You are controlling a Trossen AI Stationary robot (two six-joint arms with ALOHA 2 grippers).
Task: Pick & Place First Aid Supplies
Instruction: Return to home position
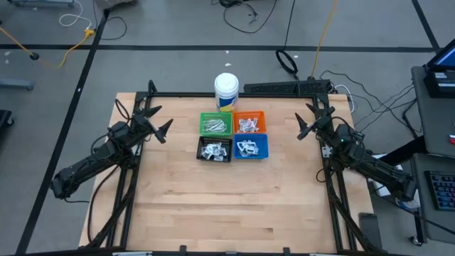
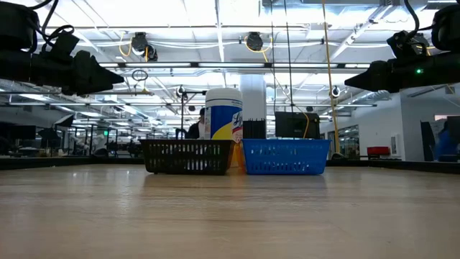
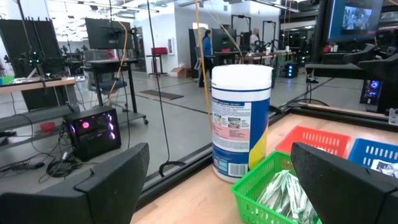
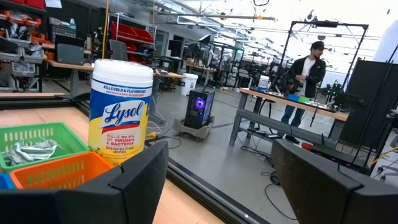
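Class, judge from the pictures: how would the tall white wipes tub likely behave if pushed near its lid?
The wipes tub stands upright, taller than wide, so a high push would probably tip it. As a cylinder, it would likely roll once down. Its smooth label may be slippery to grip.

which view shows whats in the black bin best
The high view: it looks straight down into the black bin, showing white packets inside. The low view shows only its mesh side; neither wrist view shows it.
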